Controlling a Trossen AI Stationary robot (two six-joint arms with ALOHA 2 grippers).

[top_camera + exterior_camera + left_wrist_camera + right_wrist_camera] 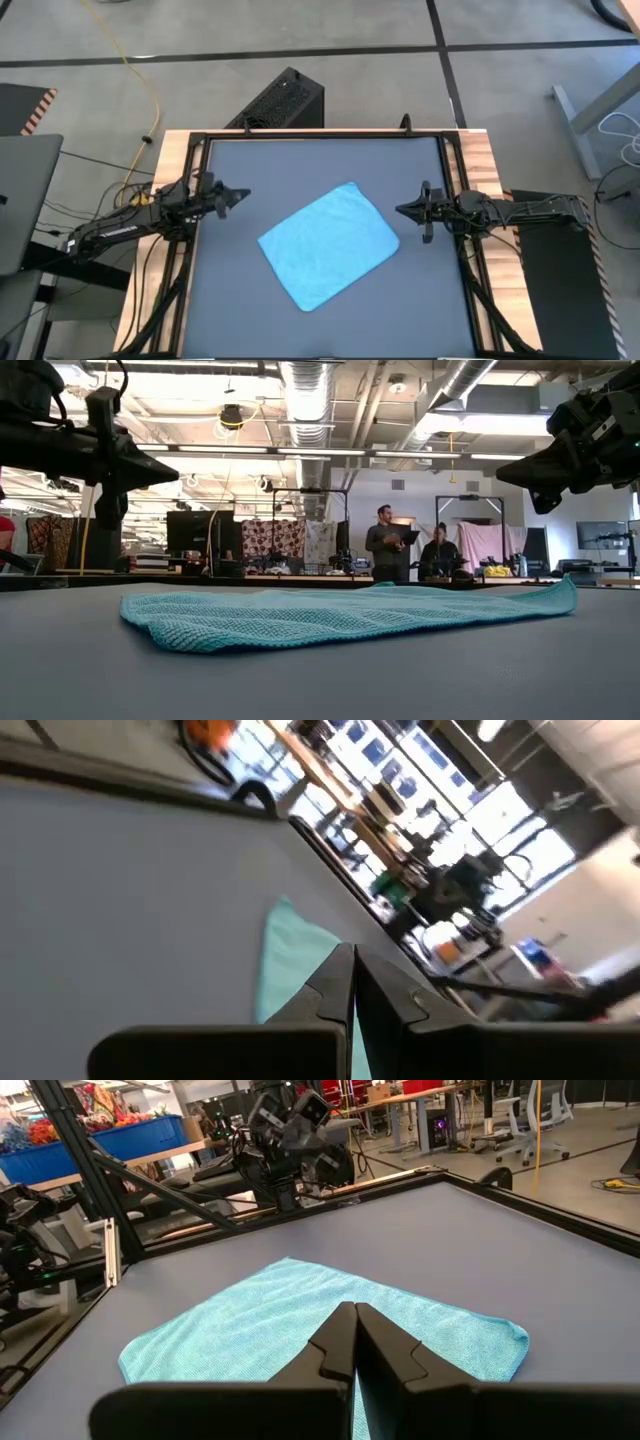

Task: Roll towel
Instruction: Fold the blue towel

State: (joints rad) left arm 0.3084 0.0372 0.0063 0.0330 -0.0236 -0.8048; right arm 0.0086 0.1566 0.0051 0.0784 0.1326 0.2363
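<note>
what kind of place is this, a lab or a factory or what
Most likely a robotics lab or open workshop. Exposed ceiling ducts run overhead, workbenches with equipment fill the room behind, and two people stand far off. On the table, two arms flank a blue towel.

surface: dark grey table [250, 300] | on it: blue towel [328, 244], apparently flat, askew near centre

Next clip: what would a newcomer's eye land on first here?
The sky-blue towel, lying flat and unrolled at an angle in the middle of the dark grey table. Next, the two dark arms flanking it, the left pincer and the right pincer both shut, raised above the table and apart from the cloth. In the low view, people stand in the room far behind the table.
</note>
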